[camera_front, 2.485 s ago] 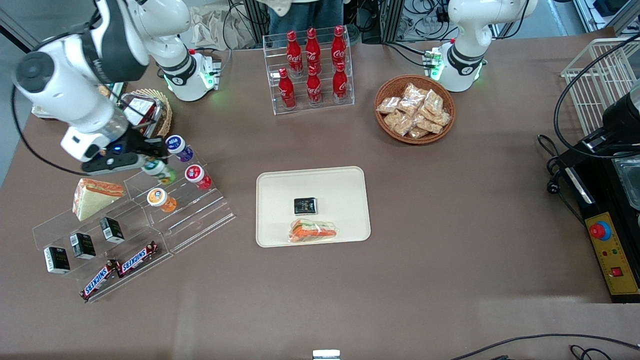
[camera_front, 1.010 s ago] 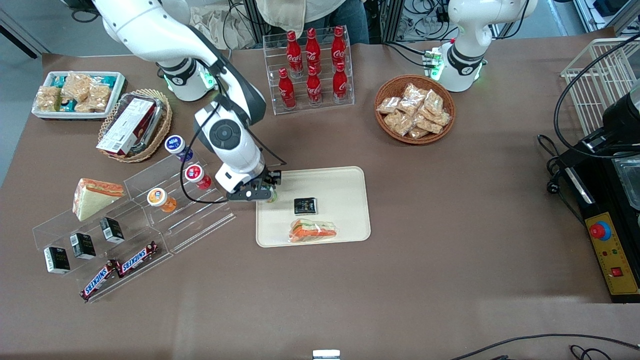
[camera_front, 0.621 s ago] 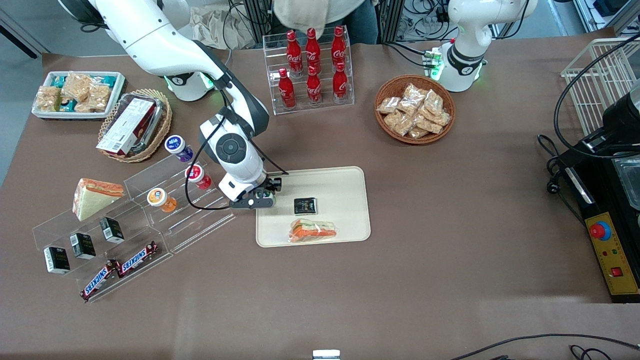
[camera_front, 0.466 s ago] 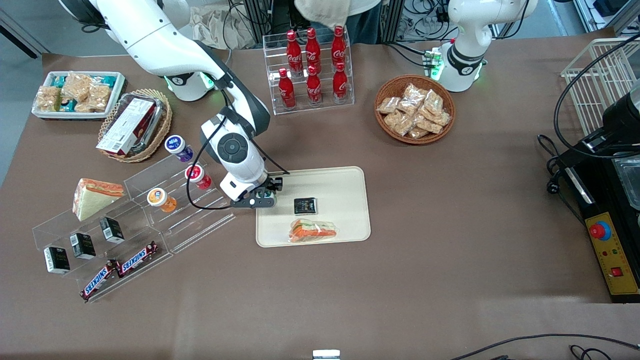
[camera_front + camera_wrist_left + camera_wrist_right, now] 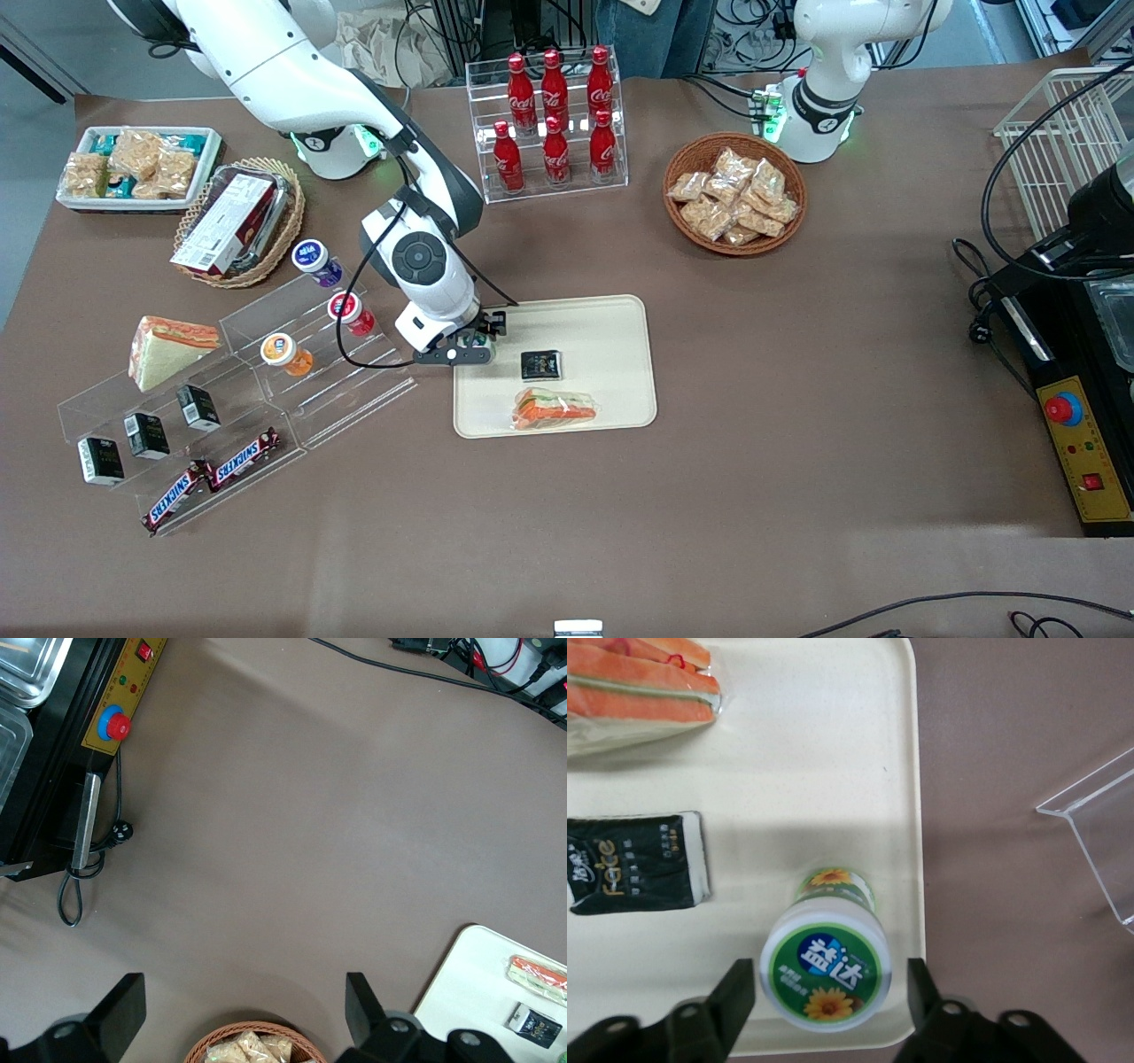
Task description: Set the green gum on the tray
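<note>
The green gum (image 5: 826,967) stands upright on the tray (image 5: 833,771), close to the tray's rim at the working arm's end. Its white lid with the green-and-yellow label faces the wrist camera. My gripper (image 5: 828,979) hangs over it, open, one finger (image 5: 735,992) on each side with a gap to the bottle. In the front view the gripper (image 5: 469,341) sits over that edge of the cream tray (image 5: 602,319) and covers the gum. The tray also shows in the left wrist view (image 5: 469,992).
A black packet (image 5: 541,363) and a wrapped sandwich (image 5: 556,409) lie on the tray. The clear stepped stand (image 5: 354,381) with orange (image 5: 285,352), red (image 5: 350,312) and blue (image 5: 315,261) bottles is beside the gripper. A cola rack (image 5: 554,124) and a snack basket (image 5: 734,193) stand farther from the camera.
The arm carried the green gum from the clear stand to the tray's edge. In the last half second the gripper shifted only slightly.
</note>
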Controlling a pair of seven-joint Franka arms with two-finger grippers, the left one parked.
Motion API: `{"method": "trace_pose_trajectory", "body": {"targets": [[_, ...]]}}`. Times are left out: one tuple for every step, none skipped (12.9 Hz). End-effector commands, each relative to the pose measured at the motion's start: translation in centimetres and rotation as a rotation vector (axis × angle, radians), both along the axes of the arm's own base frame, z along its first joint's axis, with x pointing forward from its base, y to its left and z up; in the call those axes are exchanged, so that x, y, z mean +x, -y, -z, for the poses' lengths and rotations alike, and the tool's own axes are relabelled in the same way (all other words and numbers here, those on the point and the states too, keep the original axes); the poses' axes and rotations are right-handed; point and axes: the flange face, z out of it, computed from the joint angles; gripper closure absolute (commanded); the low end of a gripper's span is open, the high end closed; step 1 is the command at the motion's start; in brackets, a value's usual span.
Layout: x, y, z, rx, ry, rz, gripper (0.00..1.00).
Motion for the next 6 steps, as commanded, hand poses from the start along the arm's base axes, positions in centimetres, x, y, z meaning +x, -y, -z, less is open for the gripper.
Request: {"method": "trace_pose_trajectory", "body": {"targets": [[0.7, -0.4, -0.7, -0.007, 0.035, -0.009, 0.00], [0.9, -0.2, -1.9, -0.001, 0.052, -0.009, 0.00], [1.4, 0.2, -3.9, 0.006, 0.088, -0.027, 0.00], [2.1, 1.2, -6.5, 0.014, 0.116, -0.048, 0.00], [2.7, 2.8, -9.1, 0.012, 0.130, -0.063, 0.00], [2.7, 4.1, -11.6, -0.010, 0.111, -0.089, 0.00]]}}
